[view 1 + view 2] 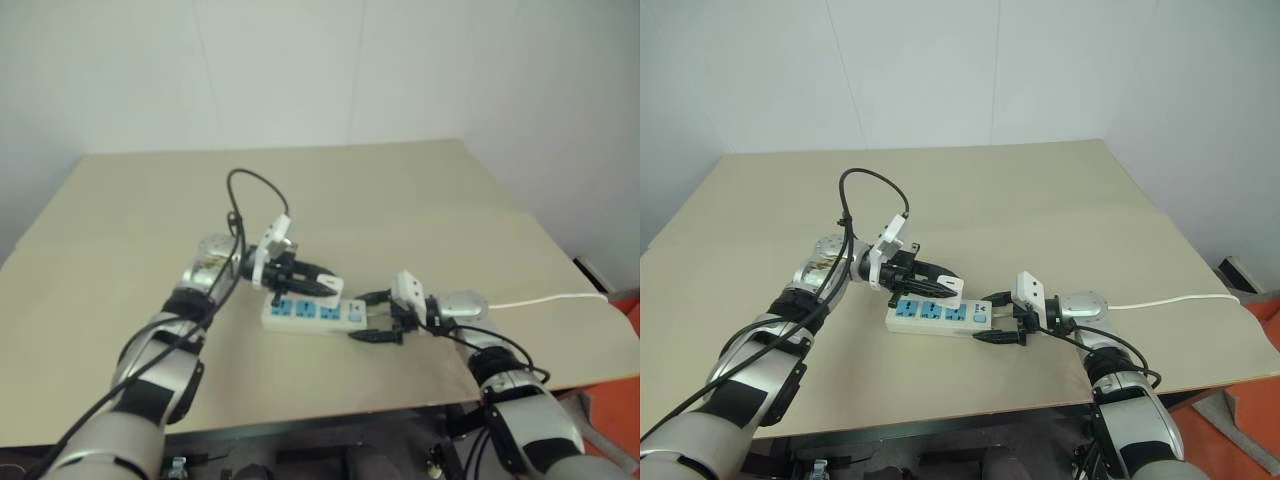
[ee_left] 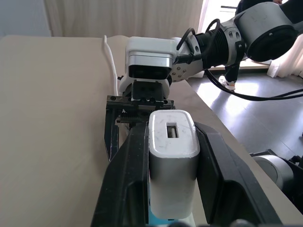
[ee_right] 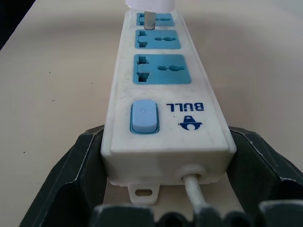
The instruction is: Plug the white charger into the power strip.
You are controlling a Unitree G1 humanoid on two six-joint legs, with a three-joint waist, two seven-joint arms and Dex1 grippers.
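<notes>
On the counter (image 1: 1060, 190) the power strip (image 1: 938, 316) lies flat, its cord end braced between the fingers of the right hand (image 1: 1002, 318). The left hand (image 1: 322, 281) is clamped on the white charger (image 2: 173, 161), which hangs over the socket nearest the switch (image 3: 144, 116). A prong (image 3: 149, 21) meets that blue face, so seating it fully seems what remains.

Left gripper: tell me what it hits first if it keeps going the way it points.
Probably the right gripper, which faces the left gripper past the charger; depth is unclear.
</notes>
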